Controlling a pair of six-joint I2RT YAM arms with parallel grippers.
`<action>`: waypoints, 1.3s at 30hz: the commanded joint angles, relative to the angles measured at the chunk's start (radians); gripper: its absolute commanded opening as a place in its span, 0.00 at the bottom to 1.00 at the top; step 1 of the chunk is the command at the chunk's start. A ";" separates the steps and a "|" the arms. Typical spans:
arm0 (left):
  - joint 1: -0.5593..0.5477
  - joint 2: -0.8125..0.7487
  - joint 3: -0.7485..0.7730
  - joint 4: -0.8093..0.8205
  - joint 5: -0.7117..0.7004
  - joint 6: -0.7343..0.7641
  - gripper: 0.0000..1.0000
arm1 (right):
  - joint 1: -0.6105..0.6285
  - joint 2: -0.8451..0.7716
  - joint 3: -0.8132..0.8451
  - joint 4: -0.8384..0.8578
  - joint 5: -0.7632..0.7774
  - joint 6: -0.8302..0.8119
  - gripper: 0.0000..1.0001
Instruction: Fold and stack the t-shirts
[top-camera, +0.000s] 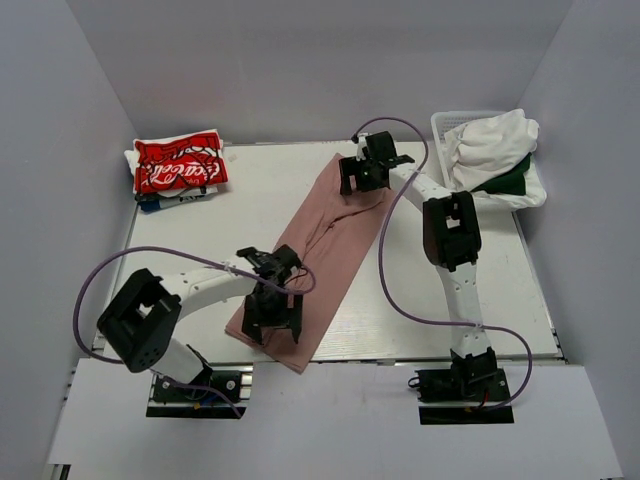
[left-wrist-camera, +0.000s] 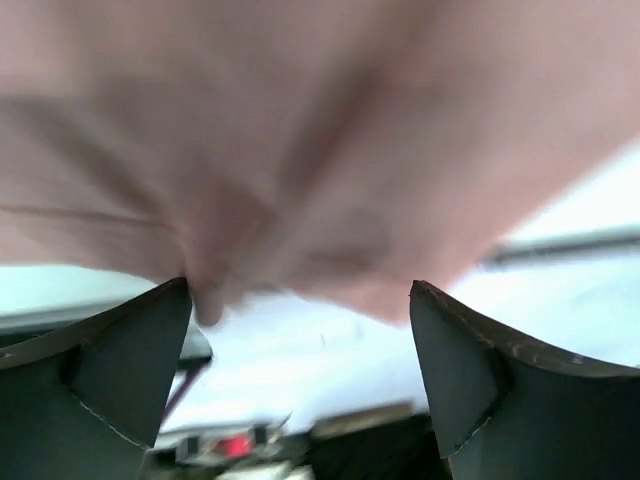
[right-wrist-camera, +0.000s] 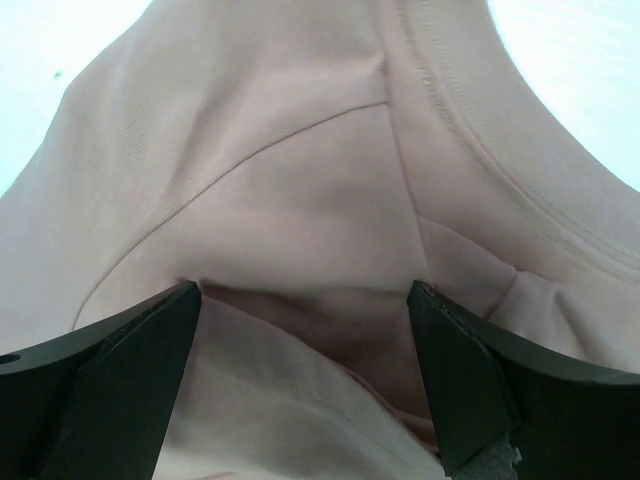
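A dusty-pink t-shirt (top-camera: 325, 245) lies folded into a long strip, slanting from the table's far middle to the near middle. My left gripper (top-camera: 272, 322) is open over its near end; the left wrist view shows blurred pink cloth (left-wrist-camera: 300, 140) above the spread fingers, nothing between them. My right gripper (top-camera: 362, 172) is open over its far end; the right wrist view shows the collar and folds (right-wrist-camera: 330, 200) between the spread jaws. A red t-shirt with white script (top-camera: 180, 163) tops a folded stack at the far left. White (top-camera: 492, 140) and dark green (top-camera: 508, 183) shirts fill a basket.
The white lattice basket (top-camera: 447, 124) stands at the far right corner of the white table (top-camera: 420, 290). Grey walls close in the sides and back. Purple cables loop off both arms.
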 joint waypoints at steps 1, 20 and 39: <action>-0.065 0.059 0.179 -0.109 0.044 0.091 1.00 | -0.007 -0.056 -0.004 -0.045 -0.103 -0.125 0.90; -0.116 0.308 0.292 -0.055 -0.204 0.288 1.00 | 0.134 -0.362 -0.389 -0.070 0.214 0.359 0.90; -0.192 0.631 0.693 0.053 0.117 0.298 1.00 | 0.030 0.238 0.269 -0.135 0.047 0.329 0.90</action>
